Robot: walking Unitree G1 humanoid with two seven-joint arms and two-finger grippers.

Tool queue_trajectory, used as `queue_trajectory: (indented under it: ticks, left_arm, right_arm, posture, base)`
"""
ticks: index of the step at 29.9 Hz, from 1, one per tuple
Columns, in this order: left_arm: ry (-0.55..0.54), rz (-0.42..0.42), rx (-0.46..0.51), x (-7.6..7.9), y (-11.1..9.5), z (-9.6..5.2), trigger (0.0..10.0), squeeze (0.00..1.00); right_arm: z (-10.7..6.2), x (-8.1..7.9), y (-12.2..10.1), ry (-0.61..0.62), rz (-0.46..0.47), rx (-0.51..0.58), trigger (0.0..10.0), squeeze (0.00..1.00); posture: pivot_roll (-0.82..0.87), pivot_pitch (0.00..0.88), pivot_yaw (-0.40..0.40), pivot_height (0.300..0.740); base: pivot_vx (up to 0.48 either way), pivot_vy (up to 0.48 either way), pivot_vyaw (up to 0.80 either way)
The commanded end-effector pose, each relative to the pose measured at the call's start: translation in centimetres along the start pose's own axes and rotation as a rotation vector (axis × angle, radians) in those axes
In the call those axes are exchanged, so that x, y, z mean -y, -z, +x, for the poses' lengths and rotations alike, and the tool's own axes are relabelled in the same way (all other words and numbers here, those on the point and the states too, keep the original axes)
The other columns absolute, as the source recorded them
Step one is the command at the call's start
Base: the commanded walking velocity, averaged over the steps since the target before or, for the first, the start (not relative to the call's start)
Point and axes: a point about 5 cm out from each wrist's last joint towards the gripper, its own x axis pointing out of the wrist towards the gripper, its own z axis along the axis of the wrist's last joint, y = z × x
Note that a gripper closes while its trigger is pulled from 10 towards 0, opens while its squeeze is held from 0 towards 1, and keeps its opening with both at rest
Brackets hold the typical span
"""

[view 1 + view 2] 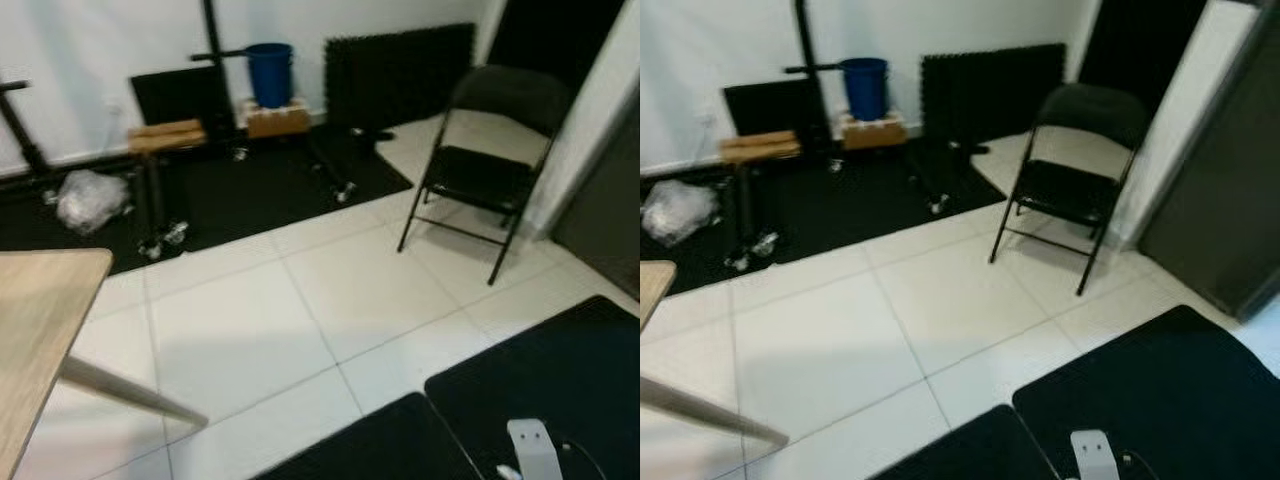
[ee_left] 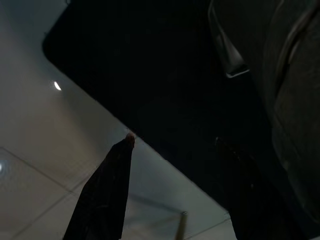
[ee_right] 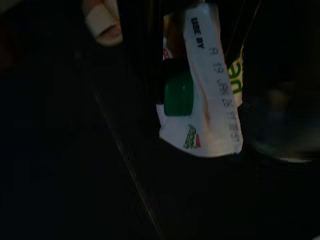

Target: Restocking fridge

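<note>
White floor tiles fill the middle of the head views, with a large black mat spread along the far wall at the top of the frame. A black folding chair stands at the upper right, beside a dark doorway. Against the wall, upper centre, a blue bucket sits on a small wooden box, and a crumpled clear plastic bag lies on the mat at the upper left. The corner of a light wooden table juts in from the lower left, one pale leg slanting beneath it. More black mats cover the lower right.

Down in the dim right wrist view, a white carton with a green screw cap and a "USE BY" date strip sits in the upper centre of the frame, close against the right gripper; it appears to be held there, though the dark hides the fingers, so I cannot tell whether they are clamped.

Over in the left wrist view, the left gripper hangs above the edge of a black mat on pale tile, its two dark fingers spread apart with nothing between them.
</note>
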Motion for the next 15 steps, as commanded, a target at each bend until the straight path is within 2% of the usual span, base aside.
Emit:
queue_trajectory:
  ticks: [1,9,15]
  left_arm:
    - [-0.021,-0.015,0.196,-0.76,-5.41,0.02,10.0,0.00]
    - [-0.010,-0.068,0.207,-0.90,-5.47,-0.01,10.0,0.00]
    - [-0.011,-0.074,0.206,-0.93,-5.44,-0.01,10.0,0.00]
  right_arm:
    - [-0.11,0.59,0.84,0.013,-0.008,-0.026,10.0,0.00]
    - [-0.12,0.47,0.98,0.007,-0.016,-0.029,10.0,0.00]
    - [-0.12,0.46,1.06,0.004,-0.020,-0.030,10.0,0.00]
  posture:
    - [-0.04,0.000,-0.019,0.740]
    - [-0.04,0.000,-0.020,0.740]
    - [-0.04,0.000,-0.020,0.740]
  base:
    - [0.000,0.000,-0.78]
    - [0.000,0.000,-0.78]
    - [0.000,0.000,-0.78]
